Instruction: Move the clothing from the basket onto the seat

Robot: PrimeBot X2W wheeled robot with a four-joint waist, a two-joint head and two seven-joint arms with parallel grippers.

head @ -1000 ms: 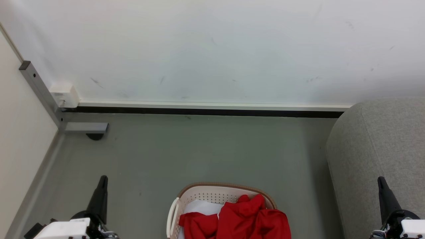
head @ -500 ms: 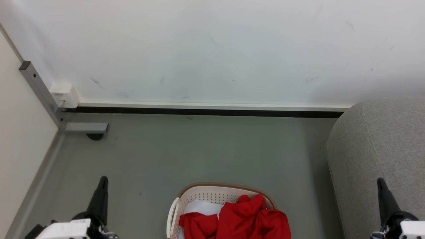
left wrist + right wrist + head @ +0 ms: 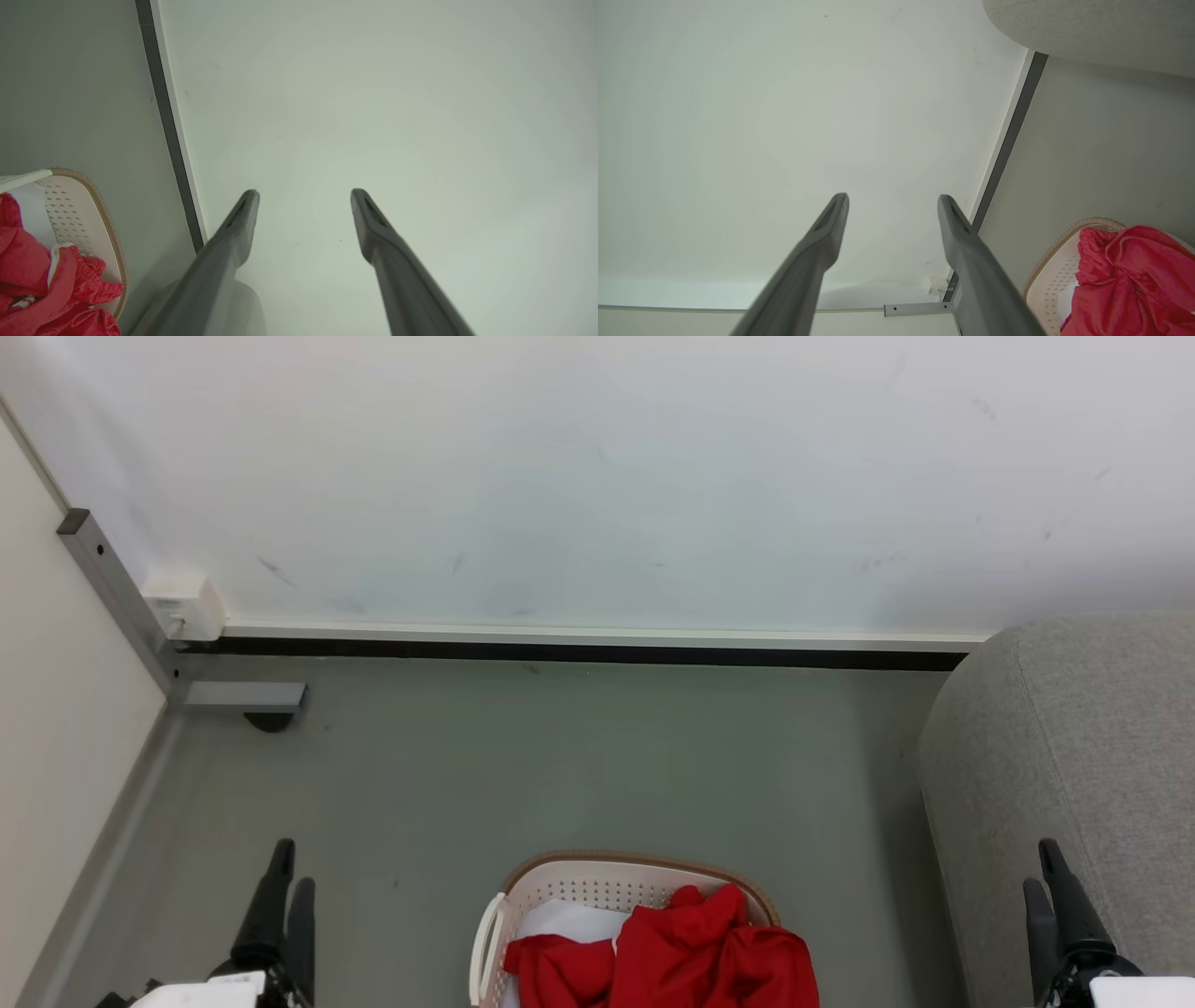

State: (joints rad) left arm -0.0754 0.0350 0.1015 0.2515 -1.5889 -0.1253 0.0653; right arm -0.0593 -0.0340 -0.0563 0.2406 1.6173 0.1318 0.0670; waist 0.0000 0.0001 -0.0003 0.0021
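The red clothing (image 3: 691, 947) lies bunched in the cream basket (image 3: 597, 877) at the bottom centre of the head view, on top of a white cloth (image 3: 565, 919). The grey seat (image 3: 1074, 756) stands to the right of the basket. My left gripper (image 3: 289, 863) is open at the lower left, well left of the basket, holding nothing. Open and empty too, my right gripper (image 3: 1039, 866) rises at the lower right, in front of the seat. The left wrist view shows the left gripper (image 3: 304, 192), the clothing (image 3: 42, 289) and the basket (image 3: 93, 210); the right wrist view has the right gripper (image 3: 893, 197), the clothing (image 3: 1125, 275) and the seat (image 3: 1087, 23).
A white wall (image 3: 597, 476) with a dark baseboard (image 3: 579, 651) closes off the far side of the grey floor (image 3: 560, 765). A metal post (image 3: 112, 597) with a foot bracket and a small white box (image 3: 182, 605) stand in the left corner beside a cream panel.
Both grippers have gone from shut to open, each single dark tip splitting into two fingers. Both sit slightly lower in the head view. The clothing and basket have not moved.
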